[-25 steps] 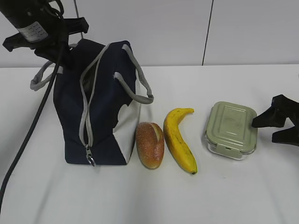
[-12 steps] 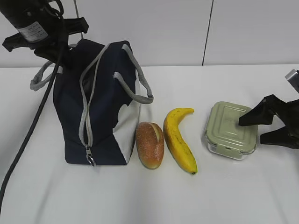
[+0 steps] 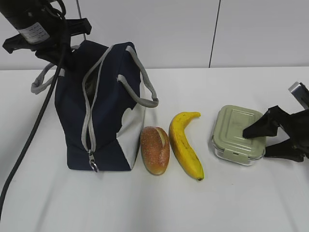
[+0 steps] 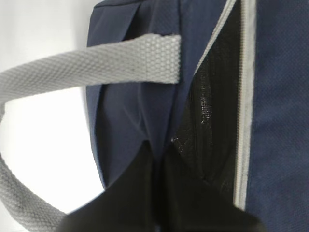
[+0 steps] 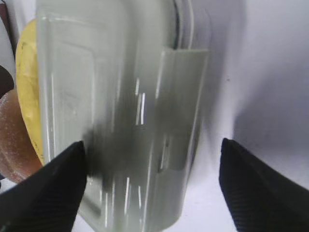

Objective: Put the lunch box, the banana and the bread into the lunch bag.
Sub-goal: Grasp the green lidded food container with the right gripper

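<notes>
The navy lunch bag [image 3: 104,111] stands upright at the left with its zipper parted. My left gripper [image 3: 62,54] is shut on the fabric edge of the lunch bag [image 4: 130,111] beside the opening, fingers pinched together [image 4: 157,151]. The bread [image 3: 155,150] and the banana [image 3: 185,145] lie side by side right of the bag. Further right sits the lunch box [image 3: 238,131] with its green lid. My right gripper [image 3: 257,143] is open wide at the box's right end. One finger is over the lid and the other beside the box [image 5: 120,96], with a gap on each side.
A black cable [image 3: 29,140] hangs from the left arm down past the bag's left side. The bag's grey strap handles [image 3: 145,82] stick out on either side. In the right wrist view the banana [image 5: 26,82] and the bread [image 5: 12,140] lie just beyond the box.
My right gripper has moved left and lower, from beside the lunch box to straddling its right end, jaws spread wider. The left arm and bag have not moved.
</notes>
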Robot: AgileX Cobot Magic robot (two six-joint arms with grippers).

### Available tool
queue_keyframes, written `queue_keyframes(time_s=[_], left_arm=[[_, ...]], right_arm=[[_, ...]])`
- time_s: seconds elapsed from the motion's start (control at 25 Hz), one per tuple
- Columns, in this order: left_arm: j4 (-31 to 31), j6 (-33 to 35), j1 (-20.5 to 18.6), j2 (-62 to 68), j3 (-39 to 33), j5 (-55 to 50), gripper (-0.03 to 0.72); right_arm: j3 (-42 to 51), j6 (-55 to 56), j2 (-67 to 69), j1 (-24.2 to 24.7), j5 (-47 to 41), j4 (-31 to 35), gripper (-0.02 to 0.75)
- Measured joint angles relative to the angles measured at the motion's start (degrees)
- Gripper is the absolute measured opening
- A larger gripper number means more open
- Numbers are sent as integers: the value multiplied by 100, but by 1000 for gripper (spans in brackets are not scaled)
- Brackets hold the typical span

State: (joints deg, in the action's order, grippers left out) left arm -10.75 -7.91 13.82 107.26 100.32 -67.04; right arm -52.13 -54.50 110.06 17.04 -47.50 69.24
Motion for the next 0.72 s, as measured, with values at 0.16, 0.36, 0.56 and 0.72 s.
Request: queue_keyframes(time_s=[0.16,0.36,0.56,0.72], left_arm=[[0,0,0,0,0,0,1],[8,0,0,0,0,0,1],[23,0,0,0,0,0,1],[23,0,0,0,0,0,1]], right_arm=[[-2,-246,67,0,-99,246,631],[-12,-564,198,0,-217,672,608],[-24,-678,271,0,-241,766,590],[-24,-712,273,0,-254,778,587]])
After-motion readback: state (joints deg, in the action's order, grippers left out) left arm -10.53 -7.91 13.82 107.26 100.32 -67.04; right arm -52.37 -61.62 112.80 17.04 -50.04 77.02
